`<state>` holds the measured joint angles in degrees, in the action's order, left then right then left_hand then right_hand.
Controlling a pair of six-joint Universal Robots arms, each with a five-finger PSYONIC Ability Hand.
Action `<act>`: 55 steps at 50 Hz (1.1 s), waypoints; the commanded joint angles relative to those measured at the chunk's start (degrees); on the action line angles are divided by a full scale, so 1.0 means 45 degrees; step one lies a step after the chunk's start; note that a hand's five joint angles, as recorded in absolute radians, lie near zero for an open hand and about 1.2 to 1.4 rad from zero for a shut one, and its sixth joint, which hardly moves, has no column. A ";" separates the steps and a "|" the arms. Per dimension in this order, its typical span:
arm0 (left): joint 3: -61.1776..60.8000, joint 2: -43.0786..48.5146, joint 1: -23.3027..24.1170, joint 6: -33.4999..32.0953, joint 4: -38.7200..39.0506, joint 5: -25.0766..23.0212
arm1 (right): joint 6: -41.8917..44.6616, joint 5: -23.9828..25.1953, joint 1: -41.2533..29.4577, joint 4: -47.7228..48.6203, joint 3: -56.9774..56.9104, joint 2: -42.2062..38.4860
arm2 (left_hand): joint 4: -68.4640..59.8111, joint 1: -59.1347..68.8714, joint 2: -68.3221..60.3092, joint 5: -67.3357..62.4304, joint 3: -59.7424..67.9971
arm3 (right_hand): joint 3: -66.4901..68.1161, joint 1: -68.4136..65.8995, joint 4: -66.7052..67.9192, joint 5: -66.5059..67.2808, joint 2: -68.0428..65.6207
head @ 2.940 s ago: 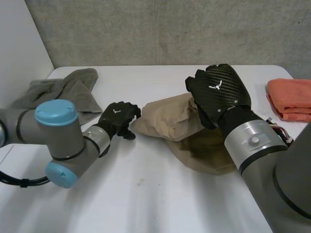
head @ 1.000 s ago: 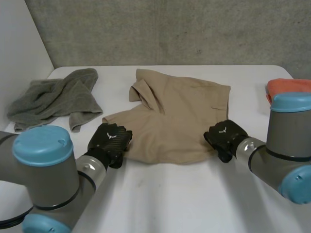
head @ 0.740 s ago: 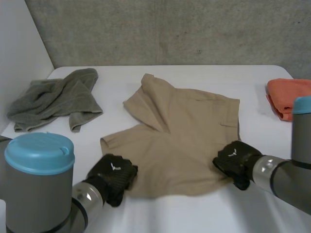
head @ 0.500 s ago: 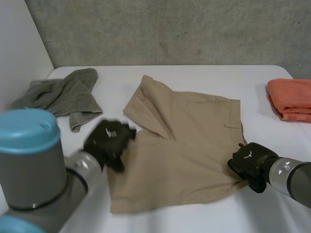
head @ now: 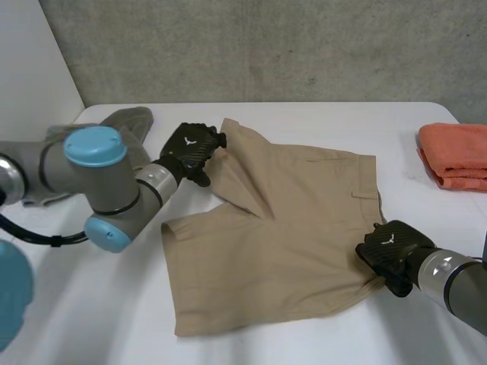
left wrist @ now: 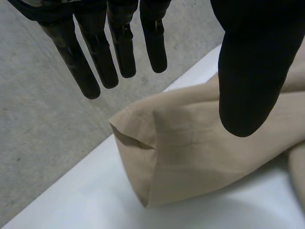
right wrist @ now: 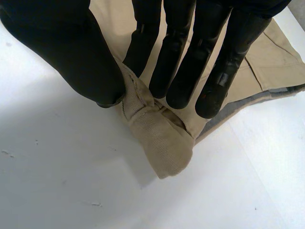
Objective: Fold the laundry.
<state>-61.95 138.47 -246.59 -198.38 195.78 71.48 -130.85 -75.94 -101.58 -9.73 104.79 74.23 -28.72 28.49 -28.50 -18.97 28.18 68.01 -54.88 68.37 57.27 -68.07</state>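
The head camera looks down across the table; both wrist cameras sit close, sharing corners of the shorts, apparently at 11 and 4 o'clock.

We see plain tan shorts on a white worktop. At the frame's right edge lies an orange cloth; at upper left, a grey towel. The left hand and right hand are black with a woven carbon pattern and 1 small white mark each. The wall is mottled grey.
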 commanded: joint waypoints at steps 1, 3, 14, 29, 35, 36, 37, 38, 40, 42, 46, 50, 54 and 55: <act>0.1538 0.1551 0.0053 -0.0017 -0.0226 -0.0455 | -0.0140 0.0000 -0.0083 0.0171 0.0112 -0.0108 | -0.1680 0.1731 -0.1730 -0.1626 0.1801 | 0.2665 -0.5582 0.2585 0.2828 -0.2652; 0.2025 0.1921 0.0053 -0.0036 -0.0440 -0.0455 | -0.0140 0.0000 -0.0083 0.0268 0.0170 -0.0128 | -0.2238 0.2289 -0.2288 -0.2184 0.2359 | 0.2665 -0.5582 0.2585 0.2828 -0.2652; 0.2459 0.2218 0.0033 -0.1303 -0.0930 0.1866 | -0.0160 0.0000 -0.0025 0.0347 0.0346 -0.0147 | -1.1395 1.1446 -1.1445 -1.1341 1.1516 | 0.2665 -0.5582 0.2585 0.2828 -0.2652; -0.0941 -0.0264 0.0345 -0.3748 -0.0637 0.3567 | -0.0238 0.0019 -0.0161 0.0463 0.0327 -0.0109 | -1.1395 1.1446 -1.1445 -1.1341 1.1516 | 0.2665 -0.5582 0.2585 0.2828 -0.2652; -0.1000 -0.0322 0.0716 -0.3708 -0.0617 0.3998 | -0.1173 0.0039 -0.0415 0.0835 0.0366 -0.0108 | -0.2725 0.2775 -0.2774 -0.2670 0.2846 | 0.2665 -0.5582 0.2585 0.2828 -0.2652; -0.1058 -0.0322 0.0775 -0.3708 -0.0636 0.4114 | -0.1253 0.0039 -0.0415 0.0854 0.0366 -0.0108 | 0.1972 -0.1921 0.1922 0.2026 -0.1851 | 0.2665 -0.5582 0.2585 0.2828 -0.2652; -0.1058 -0.0322 0.0795 -0.3708 -0.0637 0.4192 | -0.1389 0.0058 -0.0435 0.0855 0.0366 -0.0108 | 0.2204 -0.2153 0.2154 0.2258 -0.2083 | 0.2665 -0.5582 0.2585 0.2828 -0.2652; -0.1077 -0.0361 0.0834 -0.3689 -0.0675 0.4270 | -0.1545 0.0116 -0.0435 0.0874 0.0347 -0.0089 | 0.2206 -0.2155 0.2156 0.2261 -0.2085 | 0.2665 -0.5582 0.2585 0.2828 -0.2652; -0.1291 -0.0886 0.0893 -0.3436 -0.0793 0.4583 | -0.1741 0.0292 -0.0415 0.0874 0.0269 -0.0050 | 0.2206 -0.2155 0.2156 0.2261 -0.2085 | 0.2665 -0.5582 0.2585 0.2828 -0.2652; -0.1681 -0.1588 0.0893 -0.3027 -0.0812 0.4817 | -0.2052 0.0642 -0.0415 0.0952 0.0171 0.0008 | 0.2206 -0.2155 0.2156 0.2261 -0.2085 | 0.2665 -0.5582 0.2585 0.2828 -0.2652; -0.3086 -0.3405 0.0912 -0.1349 -0.0871 0.5013 | -0.3027 0.1034 -0.0376 0.0991 -0.0198 0.0028 | 0.1908 -0.1857 0.1858 0.1963 -0.1787 | 0.2665 -0.5582 0.2585 0.2828 -0.2652; -0.4648 -0.5299 0.1029 0.0448 -0.1357 0.4974 | -0.4373 0.1113 -0.0337 0.1050 -0.0706 0.0009 | 0.1199 -0.1148 0.1149 0.1253 -0.1078 | 0.2665 -0.5582 0.2585 0.2828 -0.2652; -0.6346 -0.7211 0.1477 0.1874 -0.3149 0.4916 | -0.5604 0.1113 -0.0298 0.1206 -0.1292 -0.0088 | 0.0637 -0.0586 0.0587 0.0692 -0.0516 | 0.2665 -0.5582 0.2585 0.2828 -0.2652; -0.6351 -0.7217 0.1479 0.1877 -0.3156 0.4916 | -0.5783 0.1113 -0.0298 0.1206 -0.1372 -0.0127 | 0.0636 -0.0585 0.0586 0.0691 -0.0515 | 0.2665 -0.5582 0.2585 0.2828 -0.2652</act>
<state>-82.79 114.68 -241.64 -196.92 188.51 93.96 -149.91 -71.00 -103.16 -4.88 101.79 74.23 -20.38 20.41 -20.60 -10.63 20.47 68.01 -54.88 68.37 57.27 -68.07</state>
